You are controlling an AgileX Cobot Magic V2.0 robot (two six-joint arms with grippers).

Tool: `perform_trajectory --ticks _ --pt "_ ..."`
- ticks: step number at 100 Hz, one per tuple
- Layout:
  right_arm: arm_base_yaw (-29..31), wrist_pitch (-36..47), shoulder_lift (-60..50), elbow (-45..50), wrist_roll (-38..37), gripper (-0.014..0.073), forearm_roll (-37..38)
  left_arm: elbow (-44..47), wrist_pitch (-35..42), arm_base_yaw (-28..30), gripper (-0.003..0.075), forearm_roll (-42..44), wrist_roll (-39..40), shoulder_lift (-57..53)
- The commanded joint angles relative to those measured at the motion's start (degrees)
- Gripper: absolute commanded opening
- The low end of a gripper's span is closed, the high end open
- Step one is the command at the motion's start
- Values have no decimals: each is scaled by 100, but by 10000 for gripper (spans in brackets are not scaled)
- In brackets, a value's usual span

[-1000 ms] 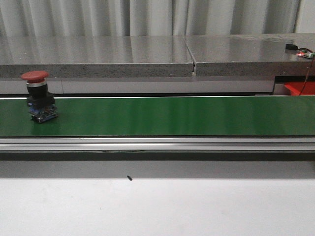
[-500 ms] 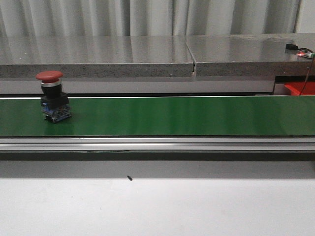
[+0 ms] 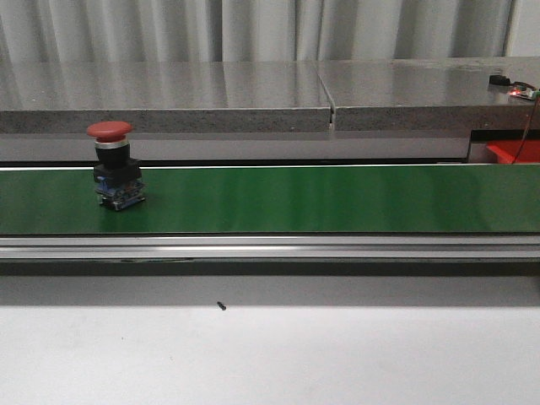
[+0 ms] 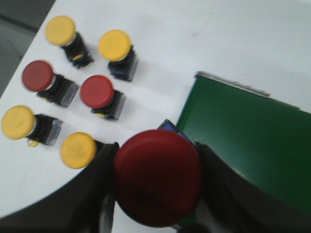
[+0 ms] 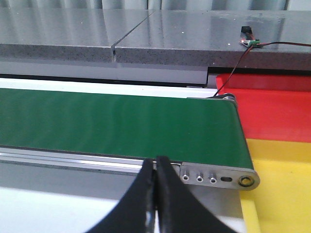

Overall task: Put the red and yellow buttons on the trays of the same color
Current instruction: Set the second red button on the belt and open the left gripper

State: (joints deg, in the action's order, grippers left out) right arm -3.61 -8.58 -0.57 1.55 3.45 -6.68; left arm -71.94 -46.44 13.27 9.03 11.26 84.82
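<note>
A red mushroom-head push button on a black and blue body [image 3: 115, 165] stands upright on the long green conveyor belt [image 3: 337, 199], near its left end in the front view, with bare belt stretching away to its right; behind the belt runs a grey speckled stone ledge [image 3: 253, 97]; a small black speck [image 3: 221, 305] lies on the white table [image 3: 270, 354] in front. Since a second ago the button on the belt has travelled rightward, and nothing else in the front view has changed.

In the left wrist view the left gripper [image 4: 154, 182] is clamped around a second red push button [image 4: 157, 183], black fingers [image 4: 103, 184] pressing on both sides of its cap, beside the belt's end; on the white surface beyond lie four yellow-capped buttons [image 4: 114, 46] and two red-capped buttons [image 4: 97, 91], apart from each other.

In the right wrist view the right gripper [image 5: 155, 194] has its black fingers pressed together with nothing between them, near the belt's other end; a red plastic tray [image 5: 272, 104] and a yellow plastic tray [image 5: 282, 189] sit just beside that end, the red one farther back.
</note>
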Motion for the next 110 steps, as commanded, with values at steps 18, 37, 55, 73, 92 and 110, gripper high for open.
perform_trajectory --ticks 18,37,55,73,92,110 --pt "-8 478 -114 -92 13 -68 -8 -256 150 -283 -20 -135 -132 -31" --pt "-8 478 -114 -92 13 -68 -8 -256 150 -283 -20 -903 -695 339" --pt "-8 478 -114 -92 13 -68 -8 -266 165 -283 -20 -1112 -827 630" --pt "-8 478 -114 -92 13 -68 -8 -278 129 -283 -20 -1125 -827 897" --pt "-8 478 -114 -92 13 -68 -8 -278 88 -283 -17 -1125 -827 963" --pt "-8 478 -114 -92 13 -68 -8 -290 24 -283 166 -1235 -996 963"
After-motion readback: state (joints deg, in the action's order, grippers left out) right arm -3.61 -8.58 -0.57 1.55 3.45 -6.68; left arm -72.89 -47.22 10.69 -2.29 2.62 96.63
